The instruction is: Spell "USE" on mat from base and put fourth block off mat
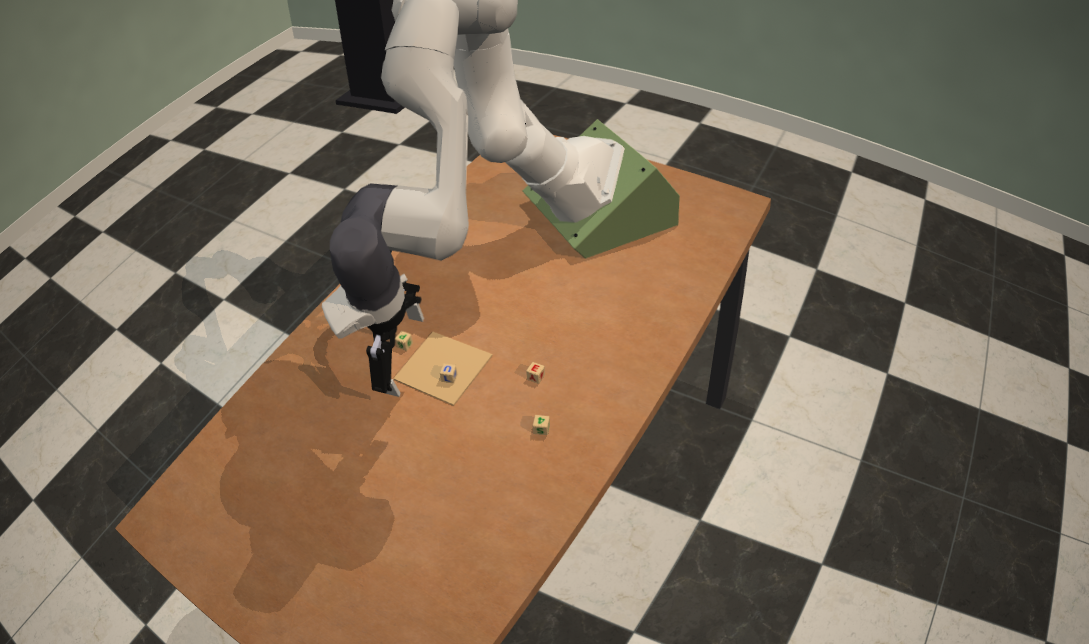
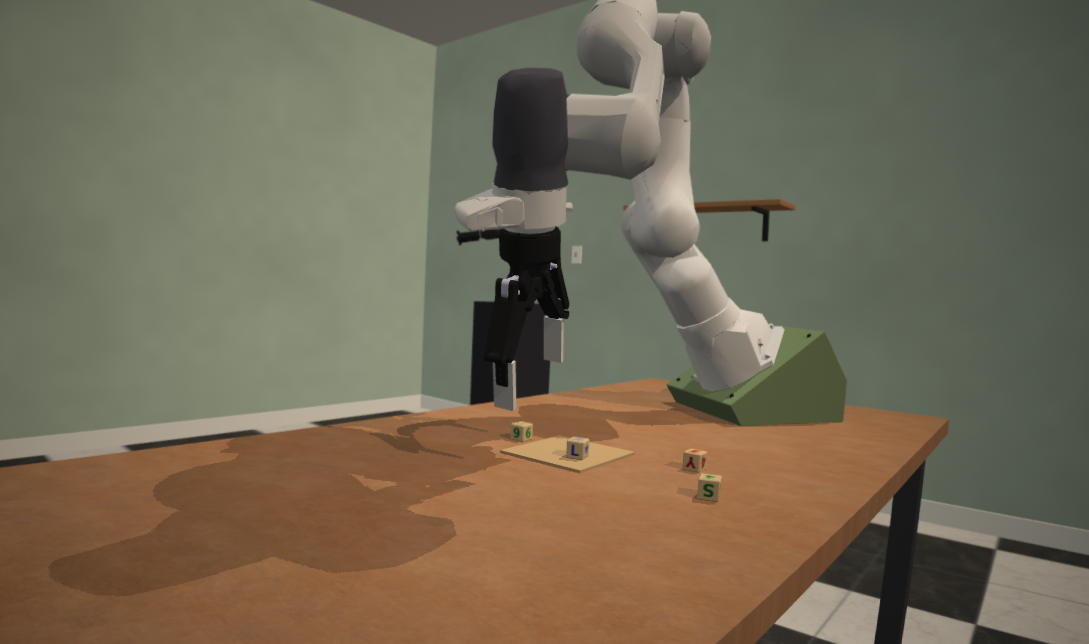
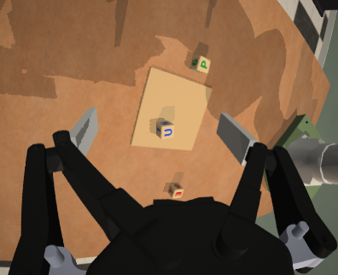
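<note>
The gripper (image 1: 405, 352) (image 2: 530, 373) (image 3: 160, 131) is open and empty, pointing down above the mat's side away from the red-letter block. The tan mat (image 1: 444, 348) (image 2: 540, 452) (image 3: 180, 96) lies flat. A block with a blue U on top (image 1: 448, 372) (image 2: 577, 448) (image 3: 165, 130) stands on it. A block with a red E on top (image 1: 535, 372) (image 2: 694, 460) (image 3: 176, 190) stands off the mat. Beyond it, a block (image 1: 540, 424) (image 2: 709, 488) shows a green 4 on top and S on a side; it is hidden in the wrist view.
The fourth block, green P on top (image 1: 403, 341) (image 2: 521, 432) (image 3: 201, 64), stands off the mat, close to its edge and near the gripper in the top view. The green robot base (image 1: 632, 200) (image 2: 796, 384) stands at the table's far end.
</note>
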`<state>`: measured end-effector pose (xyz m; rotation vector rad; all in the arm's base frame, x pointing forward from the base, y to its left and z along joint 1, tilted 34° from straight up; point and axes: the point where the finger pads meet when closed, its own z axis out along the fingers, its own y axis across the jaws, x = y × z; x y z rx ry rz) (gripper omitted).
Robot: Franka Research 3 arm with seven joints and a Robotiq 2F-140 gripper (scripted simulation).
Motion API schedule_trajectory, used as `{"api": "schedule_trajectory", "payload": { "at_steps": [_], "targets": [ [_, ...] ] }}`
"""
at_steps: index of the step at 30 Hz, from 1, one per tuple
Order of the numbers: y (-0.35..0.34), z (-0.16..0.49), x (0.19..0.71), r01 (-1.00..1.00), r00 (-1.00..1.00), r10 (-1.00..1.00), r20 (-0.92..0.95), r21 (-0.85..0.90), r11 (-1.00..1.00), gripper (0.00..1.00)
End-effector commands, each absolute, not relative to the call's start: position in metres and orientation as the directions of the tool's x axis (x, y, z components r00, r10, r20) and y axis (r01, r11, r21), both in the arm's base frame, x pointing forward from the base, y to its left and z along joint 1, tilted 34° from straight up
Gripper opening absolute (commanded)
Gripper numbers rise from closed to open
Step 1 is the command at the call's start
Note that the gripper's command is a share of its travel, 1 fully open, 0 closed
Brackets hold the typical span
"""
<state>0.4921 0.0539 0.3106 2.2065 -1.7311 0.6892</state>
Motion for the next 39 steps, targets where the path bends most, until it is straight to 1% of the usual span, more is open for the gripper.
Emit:
{"api": "schedule_trajectory", "payload": {
  "at_steps": [1,12,14,22,39],
  "targets": [
    [0.063,0.304,0.494,-0.963,0.053,-0.855,0.516,-0.199,-0.18,1.0],
    [0.071,0.273,0.475,-0.931,-0.077,-0.824,0.561,-0.336,-0.142,1.0],
    [0.071,0.273,0.475,-0.931,-0.077,-0.824,0.561,-0.336,-0.142,1.0],
    [0.074,0.243,0.454,-0.882,-0.174,-0.803,0.569,-0.453,-0.13,1.0],
    [0.074,0.237,0.45,-0.872,-0.19,-0.801,0.568,-0.473,-0.129,1.0]
  ]
}}
